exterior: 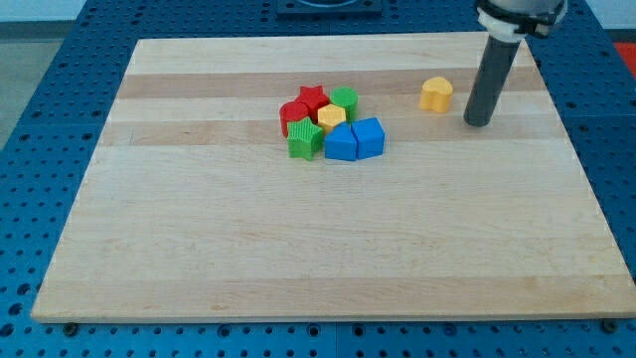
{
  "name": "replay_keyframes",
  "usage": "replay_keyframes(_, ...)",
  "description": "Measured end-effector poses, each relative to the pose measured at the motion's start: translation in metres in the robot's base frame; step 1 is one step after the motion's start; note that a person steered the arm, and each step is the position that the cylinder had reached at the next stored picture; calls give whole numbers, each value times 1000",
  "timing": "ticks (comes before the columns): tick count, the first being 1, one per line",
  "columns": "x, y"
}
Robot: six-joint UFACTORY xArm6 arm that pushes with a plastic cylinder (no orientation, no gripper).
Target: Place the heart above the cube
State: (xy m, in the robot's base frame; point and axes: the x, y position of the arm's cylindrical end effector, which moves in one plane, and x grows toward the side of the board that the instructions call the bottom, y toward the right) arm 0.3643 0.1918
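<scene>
A yellow heart block point(435, 94) lies alone on the wooden board point(328, 249), toward the view's upper right. My tip point(478, 122) rests on the board just right of the heart and slightly lower, a small gap apart. The blue cube point(369, 136) sits at the right end of a tight cluster near the board's middle, down and left of the heart. A second blue block point(341, 143) touches the cube's left side.
The cluster also holds a red star point(313, 98), a red block point(294, 116), a green round block point(345, 98), a yellow hexagon point(332, 117) and a green star point(305, 140). A blue perforated table point(40, 119) surrounds the board.
</scene>
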Motion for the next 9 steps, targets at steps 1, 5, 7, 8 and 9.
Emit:
replay_keyframes(1, -29, 1)
replay_keyframes(5, -52, -43)
replay_keyframes(7, -43, -48)
replay_keyframes(8, -42, -46)
replay_keyframes(9, -42, -44)
